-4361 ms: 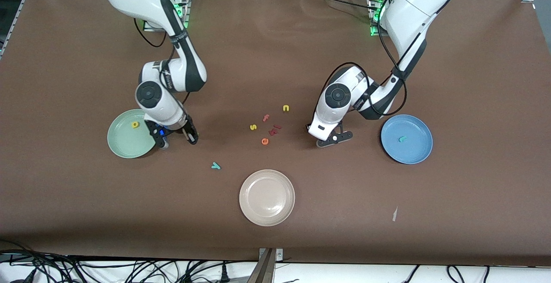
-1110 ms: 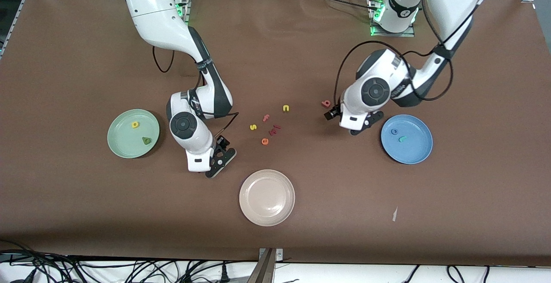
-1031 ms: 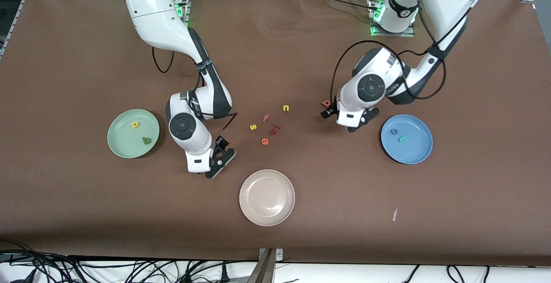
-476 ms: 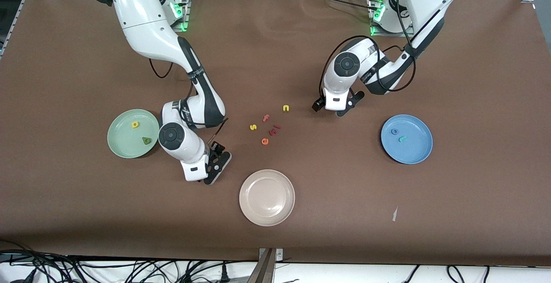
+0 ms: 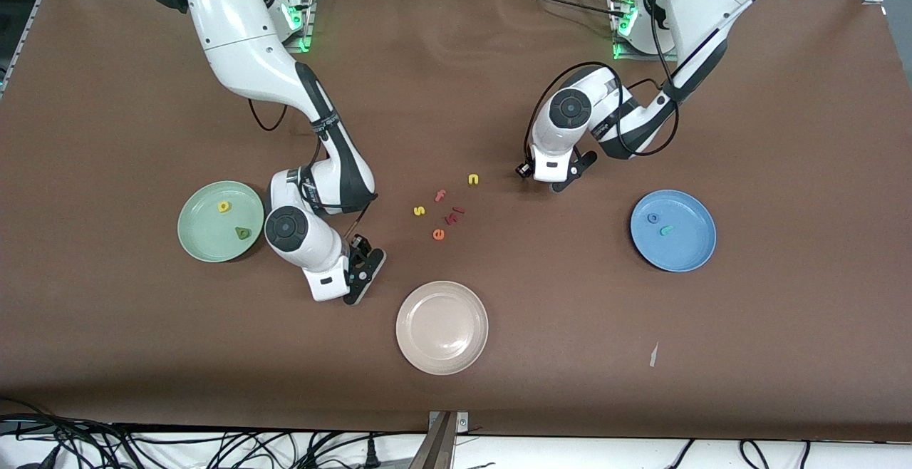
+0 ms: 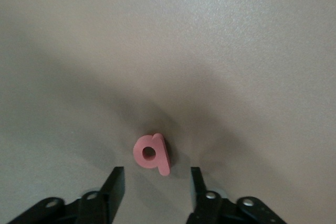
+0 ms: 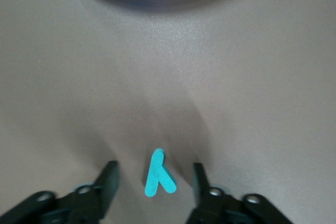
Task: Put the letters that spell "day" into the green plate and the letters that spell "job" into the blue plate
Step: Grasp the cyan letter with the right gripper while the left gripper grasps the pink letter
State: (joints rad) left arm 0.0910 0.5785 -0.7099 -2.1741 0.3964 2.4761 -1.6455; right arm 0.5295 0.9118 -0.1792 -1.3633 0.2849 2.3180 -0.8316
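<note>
Our left claw [image 6: 156, 174] sat low on the worktop [image 5: 570, 326], its fingers spread on both sides of the pink b [image 6: 151, 154], not touching it. Our right claw [image 7: 154, 164] was spread around the teal y [image 7: 157, 179] the same way. The blue plate [image 5: 684, 248] lay at three o'clock in the front view and the green plate [image 5: 203, 237] at nine. We thought a crooked squeeze could flip the b away, and the thin y could slip out.
</note>
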